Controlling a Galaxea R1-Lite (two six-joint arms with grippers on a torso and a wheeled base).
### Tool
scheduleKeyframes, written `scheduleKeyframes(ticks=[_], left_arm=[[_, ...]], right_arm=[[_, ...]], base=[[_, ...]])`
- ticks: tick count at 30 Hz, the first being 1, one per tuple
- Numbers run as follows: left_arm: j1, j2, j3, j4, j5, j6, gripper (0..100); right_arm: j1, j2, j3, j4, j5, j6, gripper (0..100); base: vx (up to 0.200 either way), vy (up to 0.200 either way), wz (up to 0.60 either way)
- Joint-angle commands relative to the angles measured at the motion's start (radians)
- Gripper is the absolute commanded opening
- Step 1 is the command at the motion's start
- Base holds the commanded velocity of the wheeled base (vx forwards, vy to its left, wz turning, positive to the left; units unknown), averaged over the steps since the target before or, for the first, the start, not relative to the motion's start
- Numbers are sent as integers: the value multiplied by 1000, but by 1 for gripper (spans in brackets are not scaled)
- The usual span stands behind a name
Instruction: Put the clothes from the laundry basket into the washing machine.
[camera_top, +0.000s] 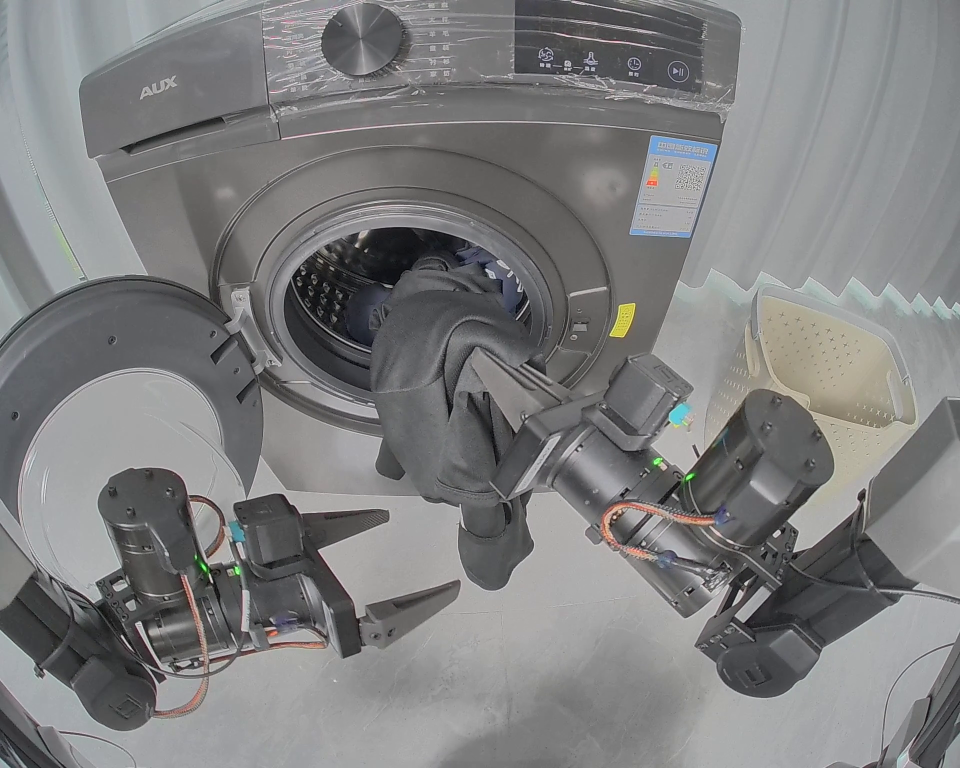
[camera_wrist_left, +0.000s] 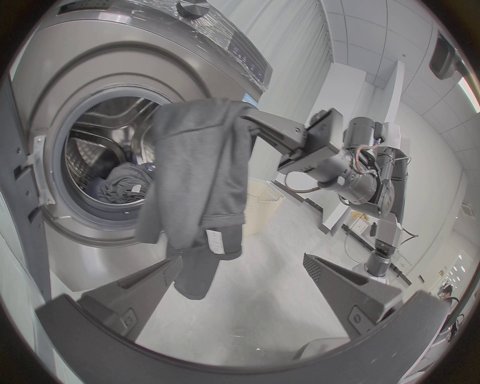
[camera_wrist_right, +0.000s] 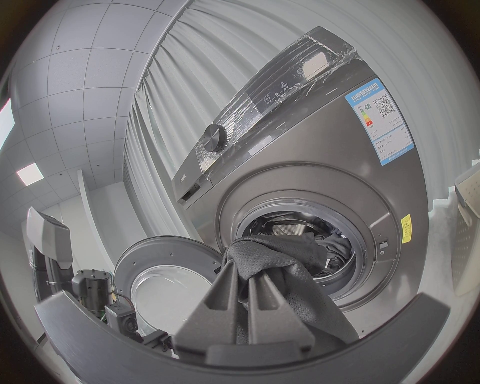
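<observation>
A dark grey garment (camera_top: 440, 400) hangs from my right gripper (camera_top: 487, 362), which is shut on it right at the mouth of the washing machine (camera_top: 400, 130). The top of the cloth is held up in front of the drum's opening and the rest dangles toward the floor. In the right wrist view the garment (camera_wrist_right: 280, 260) bunches over the two closed fingers (camera_wrist_right: 220, 300). Other dark clothes (camera_wrist_left: 120, 182) lie inside the drum. My left gripper (camera_top: 405, 570) stands open, low and to the left of the hanging cloth, holding nothing. The cream laundry basket (camera_top: 830, 370) sits on the floor at the right.
The washer's round door (camera_top: 110, 390) is swung open to the left, just above my left arm. Grey floor (camera_top: 520, 680) lies in front of the machine. Curtains (camera_top: 850, 140) hang behind.
</observation>
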Motion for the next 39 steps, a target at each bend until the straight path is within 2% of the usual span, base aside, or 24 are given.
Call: scheduleKeyframes(ticks=[1, 4, 8, 11, 17, 22, 33, 36, 39], left_arm=[[-50, 37, -6, -20, 21, -7, 100], [-57, 63, -8, -75, 22, -18, 100], [-76, 140, -9, -209, 37, -78, 100], [-97, 201, -17, -279, 62, -102, 100], [-96, 251, -45, -282, 77, -110, 100], [-90, 267, -72, -282, 80, -141, 100], [-67, 326, -115, -282, 88, -139, 100], [-59, 347, -141, -282, 123, -138, 100], [-54, 361, -151, -282, 132, -136, 100]], right_arm=[[4, 28, -11, -1, -3, 0, 0], [7, 33, -20, -1, -3, 0, 0], [10, 45, -26, -1, -4, 0, 0], [10, 50, -28, -1, -4, 0, 0], [10, 48, -26, -1, -4, 0, 0], [11, 50, -26, -1, -4, 0, 0], [16, 56, -24, -1, -4, 0, 0], [17, 58, -24, -1, -4, 0, 0], [19, 59, -24, -1, -4, 0, 0]], base=[[0, 0, 0], [0, 0, 0], [0, 0, 0], [0, 0, 0], [0, 0, 0], [0, 0, 0], [0, 0, 0], [0, 0, 0], [0, 0, 0]])
